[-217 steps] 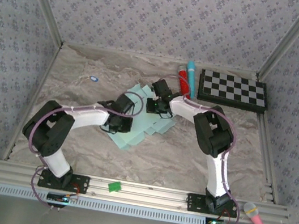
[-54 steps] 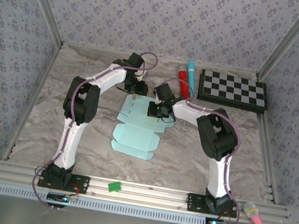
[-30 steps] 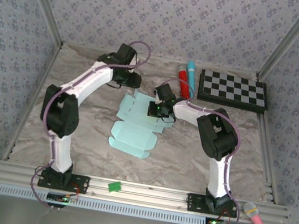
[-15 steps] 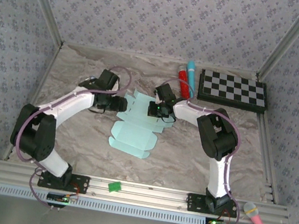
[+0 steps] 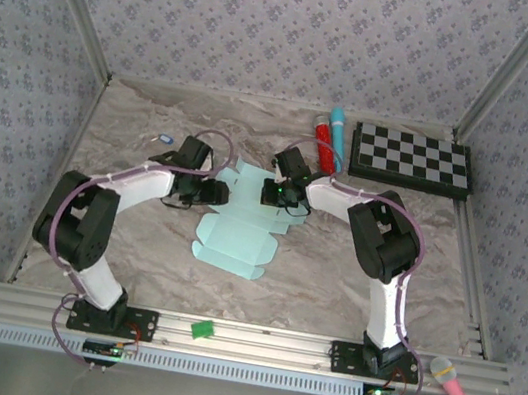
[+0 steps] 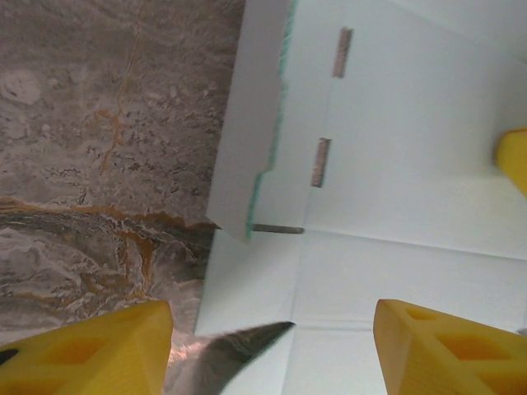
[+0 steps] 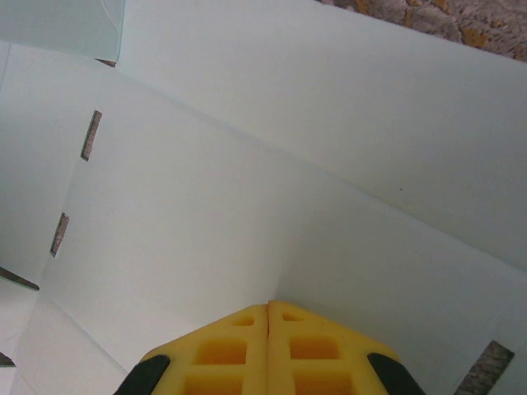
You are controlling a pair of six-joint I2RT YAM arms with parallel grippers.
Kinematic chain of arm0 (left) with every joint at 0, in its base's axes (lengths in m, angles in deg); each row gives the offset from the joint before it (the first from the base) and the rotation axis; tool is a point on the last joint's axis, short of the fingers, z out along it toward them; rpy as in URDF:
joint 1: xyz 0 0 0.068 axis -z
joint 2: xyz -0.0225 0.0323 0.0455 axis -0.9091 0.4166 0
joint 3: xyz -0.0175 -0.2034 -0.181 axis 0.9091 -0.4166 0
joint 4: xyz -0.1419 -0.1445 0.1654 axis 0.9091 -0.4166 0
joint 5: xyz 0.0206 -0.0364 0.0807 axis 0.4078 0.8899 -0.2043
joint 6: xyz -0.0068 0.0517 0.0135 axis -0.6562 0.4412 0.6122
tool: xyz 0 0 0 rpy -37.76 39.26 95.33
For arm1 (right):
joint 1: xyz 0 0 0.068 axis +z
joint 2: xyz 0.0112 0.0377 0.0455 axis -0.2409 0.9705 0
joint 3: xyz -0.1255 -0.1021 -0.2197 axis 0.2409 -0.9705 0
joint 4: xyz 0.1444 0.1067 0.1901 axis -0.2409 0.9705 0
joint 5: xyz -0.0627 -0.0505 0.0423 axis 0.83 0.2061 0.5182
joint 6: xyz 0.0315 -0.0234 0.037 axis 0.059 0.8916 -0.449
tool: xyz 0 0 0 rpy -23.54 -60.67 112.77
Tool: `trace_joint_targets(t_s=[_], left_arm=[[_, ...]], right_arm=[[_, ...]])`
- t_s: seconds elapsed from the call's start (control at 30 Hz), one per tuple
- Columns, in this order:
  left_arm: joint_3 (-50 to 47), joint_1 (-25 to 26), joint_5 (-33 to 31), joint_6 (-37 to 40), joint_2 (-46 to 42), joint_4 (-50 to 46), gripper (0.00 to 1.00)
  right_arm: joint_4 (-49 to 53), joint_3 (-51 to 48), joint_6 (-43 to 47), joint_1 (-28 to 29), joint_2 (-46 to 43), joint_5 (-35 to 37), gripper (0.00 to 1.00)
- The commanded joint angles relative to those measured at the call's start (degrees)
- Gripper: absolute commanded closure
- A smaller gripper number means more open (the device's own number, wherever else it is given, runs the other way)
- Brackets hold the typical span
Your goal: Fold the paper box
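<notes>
- Paper box [image 5: 236, 244]: a flat die-cut sheet, pale mint, lying open near the middle of the counter [image 5: 134, 247], well clear of every edge. Creases and slits are visible, and no walls stand.
- Left wrist view: one side flap [image 6: 255, 107] along the sheet's left edge is tilted up off the counter with its pale underside showing. The rest of the card [image 6: 395, 164] lies flat.
- Left gripper [image 5: 216, 192] is at the sheet's left edge. Its fingers [image 6: 90, 346] are spread apart and hold nothing, one over bare counter and the other over card.
- Right gripper [image 5: 278, 195] is on the far part of the sheet. Its fingers [image 7: 239, 346] are pressed together with nothing between them. The tips are on or just above the card [image 7: 247, 164], apparently pinning it, though contact can't be confirmed.
- Checkerboard [image 5: 412, 160] is in the far right corner, apart from the work.

Progress, as a judgement: early. Apart from the one lifted flap, nothing is formed. No panels are raised and no tabs are tucked into slits. All the side walls, end flaps and closure remain. The left arm looks placed to take that raised flap while the right arm holds the sheet down.
</notes>
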Motion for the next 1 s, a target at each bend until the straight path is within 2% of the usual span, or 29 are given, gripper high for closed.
trace_joint_targets(t_s=[0.0,0.2,0.63,0.97], left_arm=[[0.84,-0.42,1.58,-1.38,2.04,1.54,0.35],[0.65,-0.42,1.95,-0.76,2.77,1.86,0.36],[0.90,-0.33,5.43,0.31,0.65,0.47,0.52],[0.90,0.43,8.87,1.93,0.36,1.26,0.56]], right_arm=[[3.22,-1.14,-0.87,-0.38,1.43,0.83,1.00],[3.21,-1.07,-0.80,-0.46,1.42,0.92,1.00],[2.95,-1.10,-0.95,-0.38,1.95,0.75,1.00],[2.27,-1.24,-1.40,-0.29,2.30,0.13,1.00]])
